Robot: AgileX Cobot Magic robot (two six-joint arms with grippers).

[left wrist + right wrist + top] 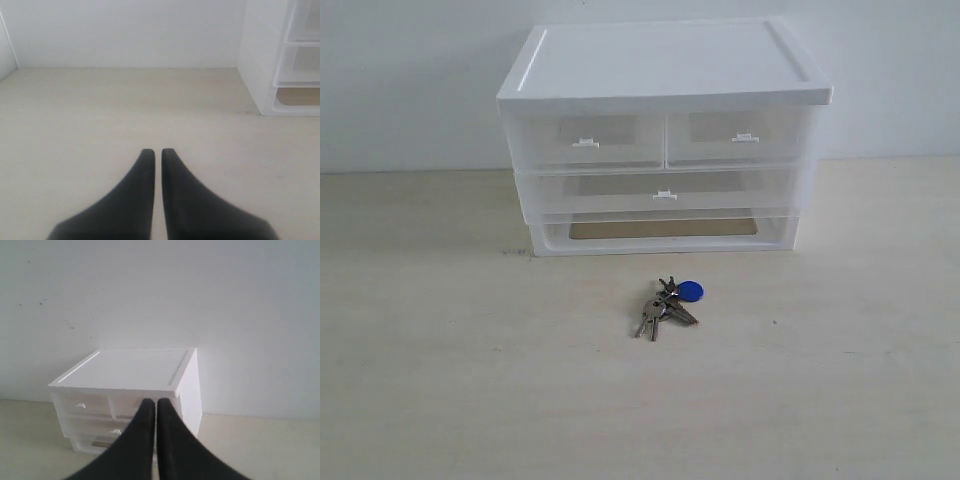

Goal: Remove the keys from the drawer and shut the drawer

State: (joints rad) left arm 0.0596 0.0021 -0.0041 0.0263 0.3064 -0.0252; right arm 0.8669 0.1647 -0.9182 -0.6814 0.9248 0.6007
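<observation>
The keys [667, 303], silver with a blue oval fob, lie on the table a little in front of the white cabinet [660, 70]. The drawer [585, 140], the left one of the twin pair, sits flush in the cabinet with its white tab handle showing. Neither arm appears in the exterior view. My left gripper [158, 151] is shut with nothing in it, over bare table to the left of the cabinet [260, 60]. My right gripper [152, 402] is shut and empty, held above the table and facing the cabinet [130, 369] from its right front.
The cabinet stands against a white wall. It also has a right half-width drawer [740, 135], a full-width drawer [665, 190] below, and an open slot at its base [660, 230]. The light wooden table [470, 380] spreads out in front.
</observation>
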